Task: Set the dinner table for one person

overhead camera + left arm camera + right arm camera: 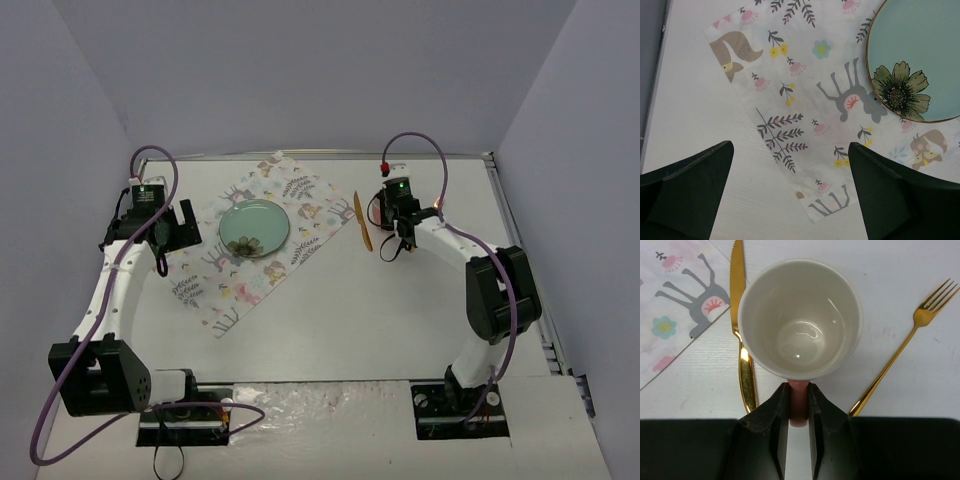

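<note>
Right wrist view: right hand (798,392) clamps narrow on pink handle (798,415) of white mug (800,320), upright dead ahead over white counter (920,390); gold knife (742,365) left, gold fork (920,325) right, both lengthwise. Left hand (790,150) gapes wide, empty, above placemat (805,100) beside plate (920,40).

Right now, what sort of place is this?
Probably a robot test booth, not a home: a white table boxed in by plain walls, two robot arms bolted to its near edge, and a placemat with a plate staged on it.
</note>
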You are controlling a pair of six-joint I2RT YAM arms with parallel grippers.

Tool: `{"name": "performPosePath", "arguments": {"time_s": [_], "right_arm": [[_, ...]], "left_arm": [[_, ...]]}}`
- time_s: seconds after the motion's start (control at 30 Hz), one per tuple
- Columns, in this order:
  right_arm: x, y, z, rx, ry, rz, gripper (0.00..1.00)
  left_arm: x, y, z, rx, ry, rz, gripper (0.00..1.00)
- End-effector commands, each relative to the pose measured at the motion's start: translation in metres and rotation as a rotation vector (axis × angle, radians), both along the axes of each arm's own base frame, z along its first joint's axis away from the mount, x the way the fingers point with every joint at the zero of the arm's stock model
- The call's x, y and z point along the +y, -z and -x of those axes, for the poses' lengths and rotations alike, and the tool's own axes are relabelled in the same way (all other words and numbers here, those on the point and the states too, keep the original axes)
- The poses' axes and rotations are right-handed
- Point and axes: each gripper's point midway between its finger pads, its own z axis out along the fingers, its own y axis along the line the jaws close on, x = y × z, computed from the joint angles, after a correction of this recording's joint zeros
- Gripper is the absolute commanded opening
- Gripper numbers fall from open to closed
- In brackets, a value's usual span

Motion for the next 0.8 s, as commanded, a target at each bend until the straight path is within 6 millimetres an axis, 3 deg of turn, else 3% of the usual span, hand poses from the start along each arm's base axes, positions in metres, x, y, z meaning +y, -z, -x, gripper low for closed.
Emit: {"name": "performPosePath", "arguments": {"time_s": [0.0,0.13,0.27,0.43,0.57,0.77], "right_arm": [[0.008,-0.084,-0.027,-0.267,-0.073,-0.054,0.00],[0.008,-0.086,-0.026,-0.271,-0.085,-0.048,0.00],[0.005,-0.070,-0.018,-0.248,-0.105,-0.049,0.00],[0.009,-0.070,-0.014,-0.288,-0.130,-0.080,0.00],[0.015,-0.082,-0.018,-0.323,-0.156,-0.097,0.00],[0.037,-0.125,-0.040,-0.424,-0.264,-0.109,0.00]], "left_arm": [[0.000,-0.022,-0.006,-0.085,0.009,-0.012,0.97],[-0.001,-0.020,-0.006,-0.080,0.010,-0.011,0.97],[-0.001,-0.021,-0.006,-0.084,0.010,-0.010,0.97],[-0.003,-0.020,-0.007,-0.081,0.014,-0.004,0.97],[-0.002,-0.020,-0.007,-0.085,0.012,-0.004,0.97],[-0.002,-0.019,-0.007,-0.081,0.011,-0.004,0.97]]}}
